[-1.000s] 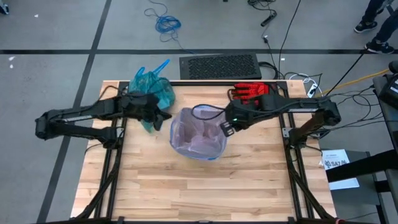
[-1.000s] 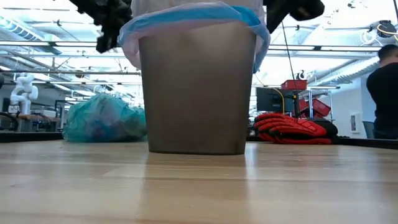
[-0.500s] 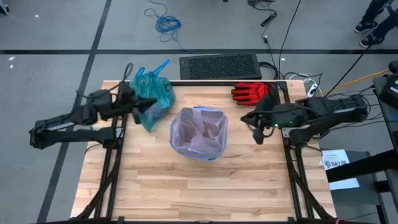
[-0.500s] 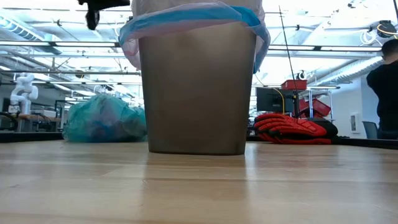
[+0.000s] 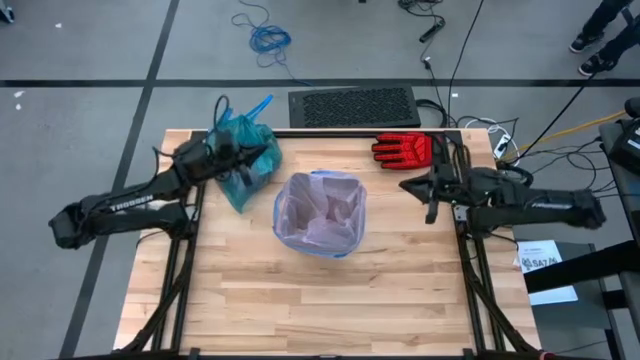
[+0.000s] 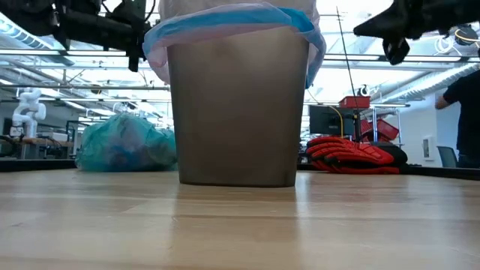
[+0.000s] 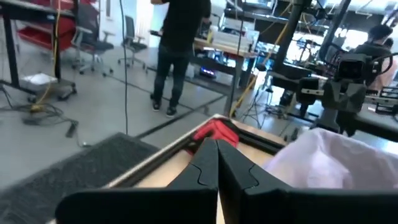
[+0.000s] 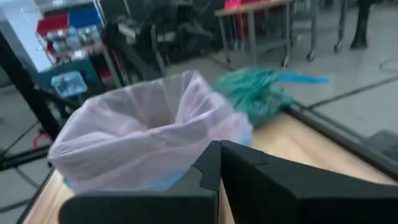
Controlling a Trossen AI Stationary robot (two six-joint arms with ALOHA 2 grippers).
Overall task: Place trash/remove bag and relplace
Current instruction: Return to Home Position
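The teal-green bag [image 5: 247,152] lies bunched up on the table's far left, resting on its underside [image 6: 124,144]. The trash is hidden from view. A brown bin [image 6: 238,112] stands mid-table, lined with a pale pink bag [image 5: 320,212] whose blue-edged top is folded over the rim. My left gripper [image 5: 243,163] hangs shut and level above the teal bag, clear of it, with nothing between its fingers [image 7: 217,163]. My right gripper [image 5: 405,185] is shut and level too, to the right of the bin and pointing at it [image 8: 219,158].
A red glove [image 5: 402,148] lies at the table's far right, just beyond my right gripper. A black mat [image 5: 353,106] sits on the floor past the far edge. Bare wood [image 5: 320,300] fills the table's near half. People stand in the room behind.
My right gripper has drawn back from the bin's right rim toward the table's right edge and tipped up from pointing down to level. My left gripper has left the bin's left side, swung toward the far left over the teal bag, and levelled out. Both stayed shut.
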